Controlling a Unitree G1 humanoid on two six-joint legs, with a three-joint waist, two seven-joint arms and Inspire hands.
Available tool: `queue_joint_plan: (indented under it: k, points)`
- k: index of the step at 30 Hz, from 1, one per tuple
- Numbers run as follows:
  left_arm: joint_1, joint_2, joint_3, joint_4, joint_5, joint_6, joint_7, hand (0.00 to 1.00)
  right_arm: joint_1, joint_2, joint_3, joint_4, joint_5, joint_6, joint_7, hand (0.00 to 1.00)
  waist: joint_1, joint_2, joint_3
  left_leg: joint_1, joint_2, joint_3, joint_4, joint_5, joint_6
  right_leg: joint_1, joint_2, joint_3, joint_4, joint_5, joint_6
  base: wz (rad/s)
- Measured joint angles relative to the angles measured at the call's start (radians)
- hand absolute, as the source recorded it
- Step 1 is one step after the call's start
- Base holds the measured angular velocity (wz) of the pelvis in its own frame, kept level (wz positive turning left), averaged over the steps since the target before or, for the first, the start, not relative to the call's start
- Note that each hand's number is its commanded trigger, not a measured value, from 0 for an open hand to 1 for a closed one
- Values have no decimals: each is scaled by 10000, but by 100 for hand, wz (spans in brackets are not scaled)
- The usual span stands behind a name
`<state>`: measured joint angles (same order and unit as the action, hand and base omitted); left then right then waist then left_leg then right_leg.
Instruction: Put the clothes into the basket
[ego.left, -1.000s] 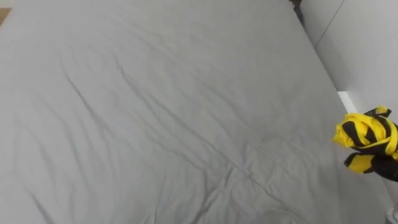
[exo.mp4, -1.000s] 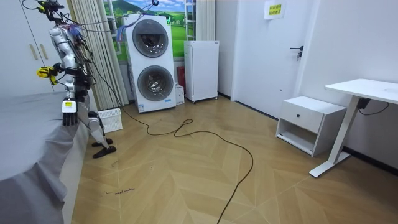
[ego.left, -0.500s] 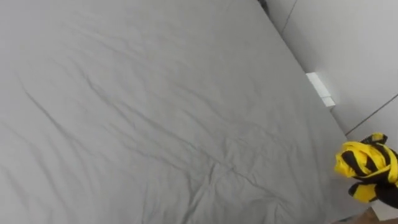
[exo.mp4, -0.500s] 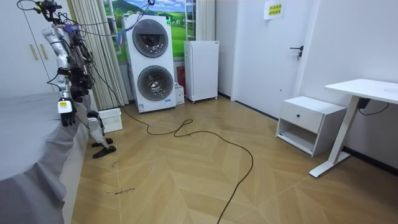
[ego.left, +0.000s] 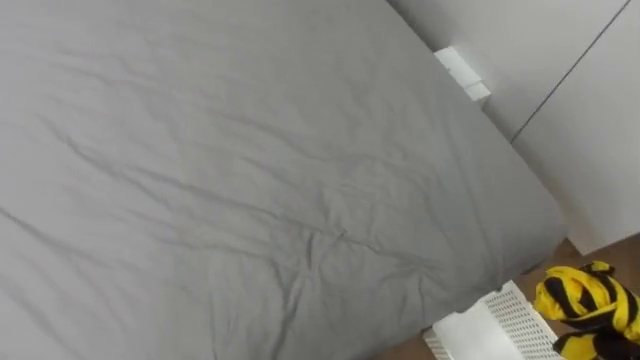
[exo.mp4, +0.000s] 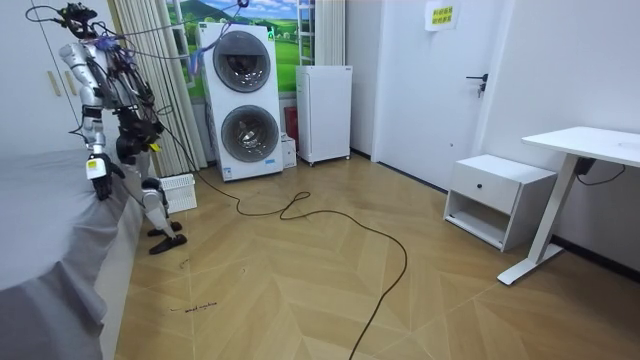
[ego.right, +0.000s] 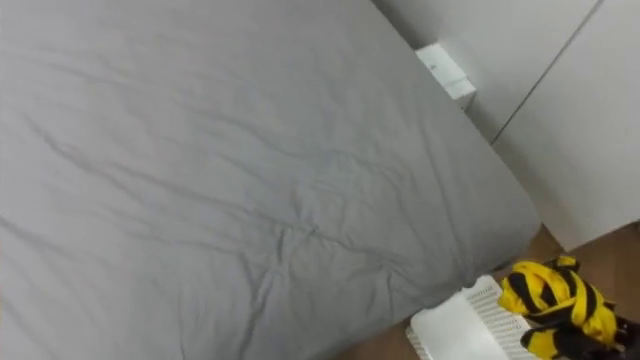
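Right hand (ego.left: 608, 348) grips the striped garment (ego.left: 585, 300); I'd centre it over the white basket (ego.left: 497, 325) before letting go.

Grey-sheeted bed (ego.left: 250, 150), stacked washing machines (exo.mp4: 243, 100), white nightstand (exo.mp4: 497, 195), desk (exo.mp4: 590, 145); herringbone wood floor (exo.mp4: 300, 290).

Around me the light is bright, even and soft. The grey sheet (ego.left: 250, 150) before me shows only faint shading along its creases, with no hard shadow. The yellow-and-black cloth (ego.left: 585, 300) looks vivid and evenly lit. In the room view the wooden floor (exo.mp4: 300, 270) carries a pale, mild sheen.
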<state>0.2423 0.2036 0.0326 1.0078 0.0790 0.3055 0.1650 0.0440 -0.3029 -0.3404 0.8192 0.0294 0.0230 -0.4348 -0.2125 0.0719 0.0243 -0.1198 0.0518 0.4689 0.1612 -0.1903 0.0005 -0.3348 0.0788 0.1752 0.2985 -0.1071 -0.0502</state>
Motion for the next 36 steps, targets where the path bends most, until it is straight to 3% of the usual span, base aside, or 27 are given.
queue_joint_plan:
  k: [3, 10, 11, 16, 17, 18, 24, 29, 36]
  points:
    - [-175, -12, -75, 102, -8, -56, 2, 0, -539, -227, 11, 552, 9, -142, -135, 100, 30, 263, 40, -446, -51, 103, 203, -14, 28, -621, 12, 254, 348, -6, 37, -25]
    - [-1191, -2, -583, 1058, -322, -144, 238, 0, -1541, -256, 73, 1813, 100, -362, -449, 100, 146, 439, 23, -1283, -157, 100, 437, 52, 139, -1615, 57, 627, 775, 8, 131, -7]
    - [-1378, -12, -603, 1178, -322, -177, 259, 0, -1682, -311, 73, 2042, 98, -406, -475, 100, 292, 447, 27, -1382, -195, 94, 439, 72, 172, -1772, 57, 690, 859, 22, 145, -8]
    - [-1728, -13, -1177, 1340, -773, -362, 415, 0, -2223, -646, 474, 2761, 96, -514, -550, 100, 346, 650, 42, -1913, -272, -9, 609, 120, 249, -2293, -32, 674, 1054, 79, 198, 5]
    - [-1849, -11, -1345, 1389, -971, -365, 418, 0, -2252, -713, 618, 2870, 97, -568, -548, 9, 405, 705, 36, -2021, -279, -21, 638, 123, 259, -2374, -48, 667, 1054, 111, 209, 0]
    - [-1993, -11, -1455, 1477, -1150, -368, 419, 0, -2304, -755, 723, 3098, 99, -595, -527, 0, 528, 723, 39, -2058, -286, -18, 636, 130, 272, -2415, -51, 663, 1053, 129, 218, 0]
    - [-2091, -2, -2017, 1524, -1568, -668, 423, 0, -2518, -880, 854, 3547, 318, -675, -444, 0, 715, 896, 33, -2259, -306, -45, 610, 148, 324, -2590, -88, 477, 979, 183, 232, 1]
    - [-2017, 41, -2154, 1524, -1606, -841, 447, 0, -2669, -944, 852, 3890, 845, -969, -443, 0, 736, 912, 32, -2299, -283, -39, 586, 142, 332, -2622, -118, 331, 966, 186, 202, 3]
    - [-2019, 90, -2344, 1528, -1658, -990, 503, 0, -2788, -970, 854, 4215, 1023, -973, -401, 0, 757, 902, 35, -2332, -279, -141, 633, 154, 342, -2587, -275, 68, 979, 133, 162, 7]
